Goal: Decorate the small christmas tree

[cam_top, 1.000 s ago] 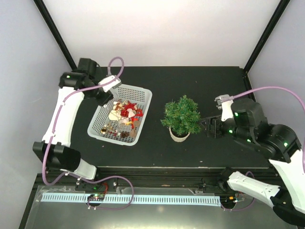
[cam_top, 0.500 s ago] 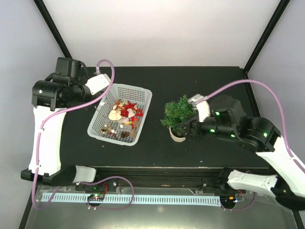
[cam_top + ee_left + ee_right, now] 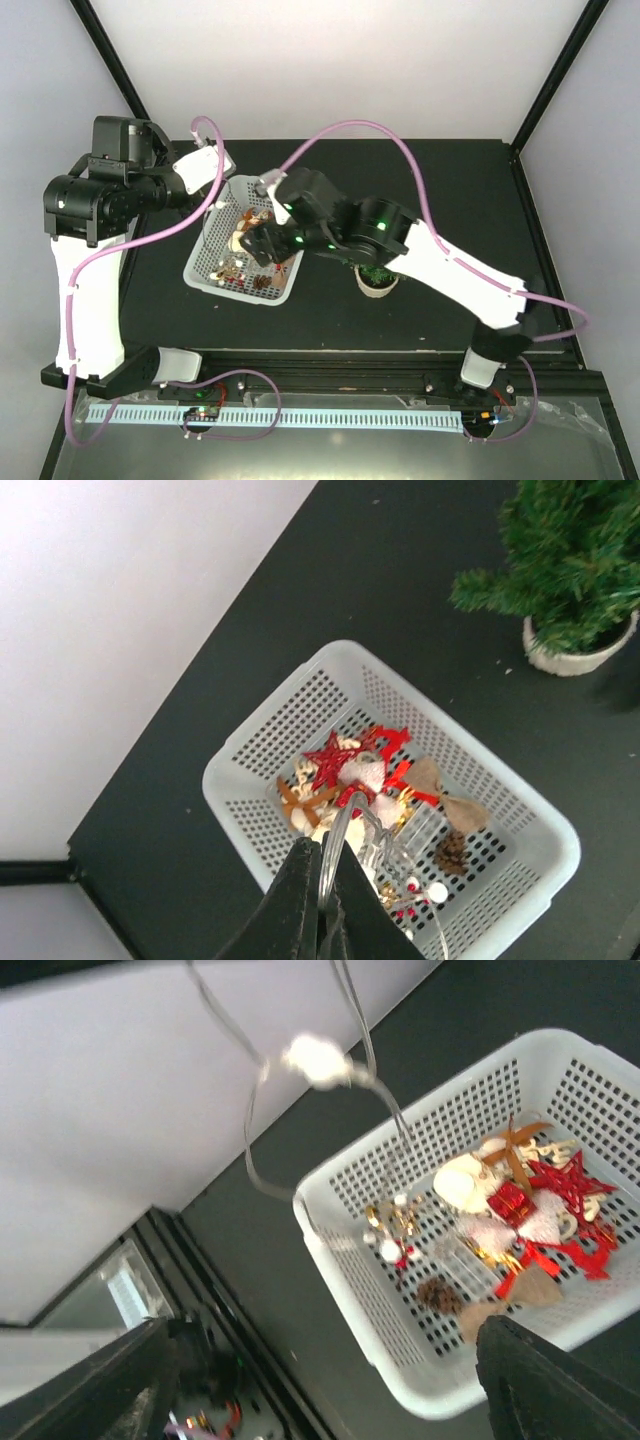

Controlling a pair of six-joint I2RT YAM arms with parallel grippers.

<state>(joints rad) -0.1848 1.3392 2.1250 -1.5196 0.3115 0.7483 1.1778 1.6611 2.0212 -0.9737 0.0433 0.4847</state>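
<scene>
The small christmas tree point(image 3: 570, 560) stands in a whitish pot point(image 3: 575, 660) right of a white mesh basket point(image 3: 235, 765) of ornaments: red stars, a burlap bow, a pine cone. In the top view my right arm covers most of the tree, and only its pot point(image 3: 378, 288) shows. My left gripper point(image 3: 325, 880) is shut on a thin silvery wire point(image 3: 345, 825) that rises out of the basket. My right gripper point(image 3: 330, 1400) hangs open over the basket, nothing between its fingers. The wire and a white bulb point(image 3: 315, 1060) dangle above it.
The basket point(image 3: 197, 272) sits left of centre on the black table point(image 3: 440, 180). White walls close in the back and sides, with black frame posts in the back corners. My right arm point(image 3: 440, 255) stretches across the table's middle, above the tree.
My right arm has swung left, from beside the tree to over the basket, its jaws widening. My left arm has risen and drawn back left, lifting the wire.
</scene>
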